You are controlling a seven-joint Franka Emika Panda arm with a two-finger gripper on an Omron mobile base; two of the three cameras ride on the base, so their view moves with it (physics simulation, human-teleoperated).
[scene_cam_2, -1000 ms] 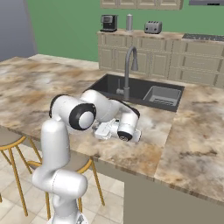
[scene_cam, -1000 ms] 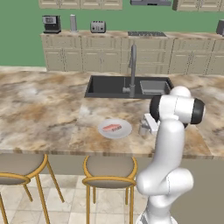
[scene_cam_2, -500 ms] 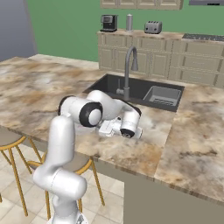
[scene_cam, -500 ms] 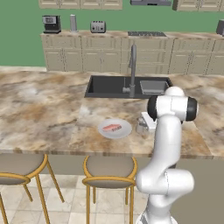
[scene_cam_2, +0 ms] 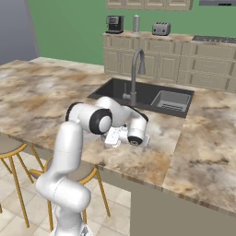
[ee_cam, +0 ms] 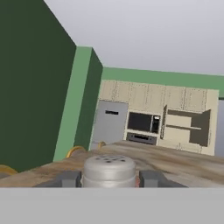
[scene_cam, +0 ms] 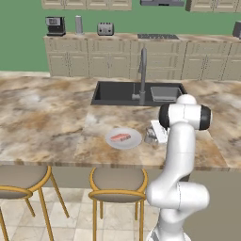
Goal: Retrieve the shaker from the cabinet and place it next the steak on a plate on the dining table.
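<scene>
Stone, metal and wood surfaces around the dining table

The dining table (scene_cam: 52, 117) has a polished-looking marbled stone top in brown, beige and grey, set with a matt black sink (scene_cam: 117, 94) and a smooth grey metal faucet (scene_cam: 142, 70). The plate (scene_cam: 123, 138) is plain, smooth grey-white; the steak (scene_cam: 121, 137) on it is flat pinkish-red. The shaker (ee_cam: 109, 171) looks like dull brushed metal, its cap dotted with small holes, between 2 dark matt fingertips (ee_cam: 70, 179). The arm's shell is glossy white with dark joints. The 2 stools (scene_cam: 116, 181) have thin golden metal frames and matt brown seats. Far cabinets (scene_cam: 113, 61) look like matt beige wood.
</scene>
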